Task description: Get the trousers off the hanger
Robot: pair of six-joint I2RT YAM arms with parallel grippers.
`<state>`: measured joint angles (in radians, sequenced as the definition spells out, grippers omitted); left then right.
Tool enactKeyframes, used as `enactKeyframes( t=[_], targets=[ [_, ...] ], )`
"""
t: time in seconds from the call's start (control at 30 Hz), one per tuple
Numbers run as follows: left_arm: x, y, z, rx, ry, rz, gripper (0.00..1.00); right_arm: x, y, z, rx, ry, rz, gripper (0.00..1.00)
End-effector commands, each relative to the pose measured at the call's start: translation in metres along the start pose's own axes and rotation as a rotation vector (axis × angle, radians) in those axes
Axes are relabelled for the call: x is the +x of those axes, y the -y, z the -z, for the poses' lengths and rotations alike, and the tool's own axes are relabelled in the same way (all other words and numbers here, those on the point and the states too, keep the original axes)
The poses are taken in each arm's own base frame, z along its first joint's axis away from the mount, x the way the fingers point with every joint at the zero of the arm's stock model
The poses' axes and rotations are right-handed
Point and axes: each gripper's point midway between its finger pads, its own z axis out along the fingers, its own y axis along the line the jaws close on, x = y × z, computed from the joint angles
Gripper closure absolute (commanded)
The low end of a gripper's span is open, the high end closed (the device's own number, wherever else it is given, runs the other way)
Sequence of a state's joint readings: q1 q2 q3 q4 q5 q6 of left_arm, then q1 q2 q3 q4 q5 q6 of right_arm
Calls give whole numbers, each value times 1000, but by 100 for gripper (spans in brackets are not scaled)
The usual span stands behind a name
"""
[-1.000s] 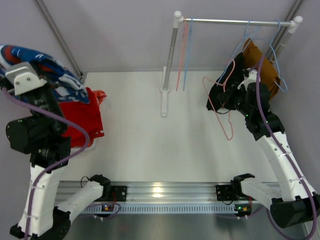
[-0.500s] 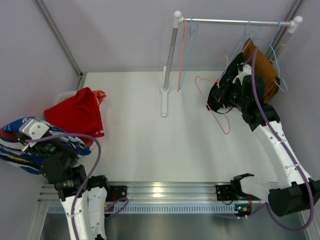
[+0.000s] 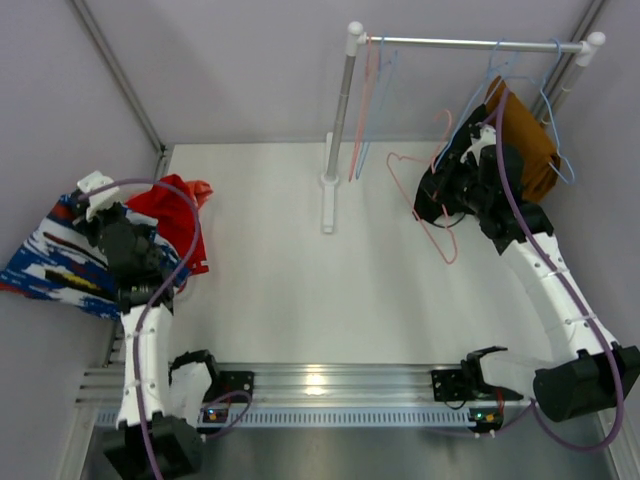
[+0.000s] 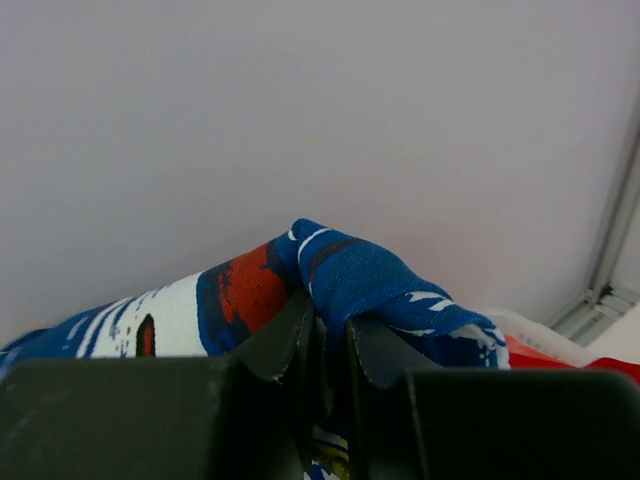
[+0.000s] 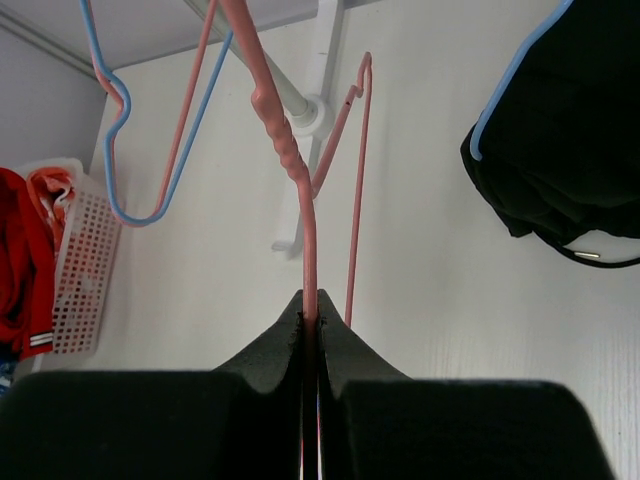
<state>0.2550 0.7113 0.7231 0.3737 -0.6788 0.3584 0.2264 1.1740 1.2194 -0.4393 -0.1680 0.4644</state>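
Gripping blue-and-white trousers (image 4: 370, 280) with red patches, left tool (image 4: 330, 325) pinched tight on a fold.
Right tool (image 5: 310, 308) clamps the pink hanger (image 5: 283, 150); black trousers (image 5: 560, 150) hang nearby.

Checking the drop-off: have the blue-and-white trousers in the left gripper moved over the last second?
Yes. The blue-and-white trousers, pinched in the left gripper, have come down the view: from beyond the red trousers to their left side.

Blue-and-white trousers (image 3: 45, 270) bunch in my left pincer (image 4: 330, 335), far left; red trousers (image 3: 165, 225) heaped beside; black trousers (image 3: 445, 185) and brown trousers (image 3: 527, 135) hang upper right.
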Motion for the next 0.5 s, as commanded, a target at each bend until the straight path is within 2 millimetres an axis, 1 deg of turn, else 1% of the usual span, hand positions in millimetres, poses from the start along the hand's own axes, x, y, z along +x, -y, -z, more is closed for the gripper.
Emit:
enactKeyframes(
  t=[0.0, 0.03, 0.07, 0.1, 0.13, 0.17, 0.2, 0.23, 0.3, 0.33, 0.4, 0.43, 0.47],
  targets=[
    [-53, 46, -33, 120, 191, 228, 100, -41, -25, 17, -71, 137, 37, 100],
    [-48, 61, -41, 154, 179, 233, 100, -43, -25, 20, -70, 142, 52, 100],
    [-24, 95, -54, 230, 121, 229, 100, -44, -27, 24, -72, 146, 59, 100],
    [-24, 111, -63, 270, 105, 234, 100, -46, -25, 25, -64, 148, 62, 100],
    [8, 139, -73, 323, 37, 203, 100, -47, -25, 28, -64, 154, 73, 100],
    [16, 162, -72, 412, 28, 209, 100, -48, -26, 32, -64, 158, 77, 100],
    [25, 180, -72, 479, 20, 199, 100, -50, -26, 34, -60, 169, 81, 100],
    [51, 201, -70, 548, -24, 166, 100, -52, -25, 37, -57, 176, 85, 100],
    [69, 229, -57, 694, -48, 150, 100, -53, -24, 44, -51, 184, 93, 100],
    [87, 241, -50, 749, -102, 132, 100, -54, -24, 47, -49, 190, 94, 100],
    [102, 247, -43, 784, -173, 126, 100, -57, -25, 55, -51, 202, 101, 100],
    [118, 247, -39, 787, -248, 107, 99, -58, -25, 57, -48, 206, 107, 100],
    [126, 246, -35, 785, -293, 106, 98, -60, -27, 63, -54, 219, 114, 100]
  ],
)
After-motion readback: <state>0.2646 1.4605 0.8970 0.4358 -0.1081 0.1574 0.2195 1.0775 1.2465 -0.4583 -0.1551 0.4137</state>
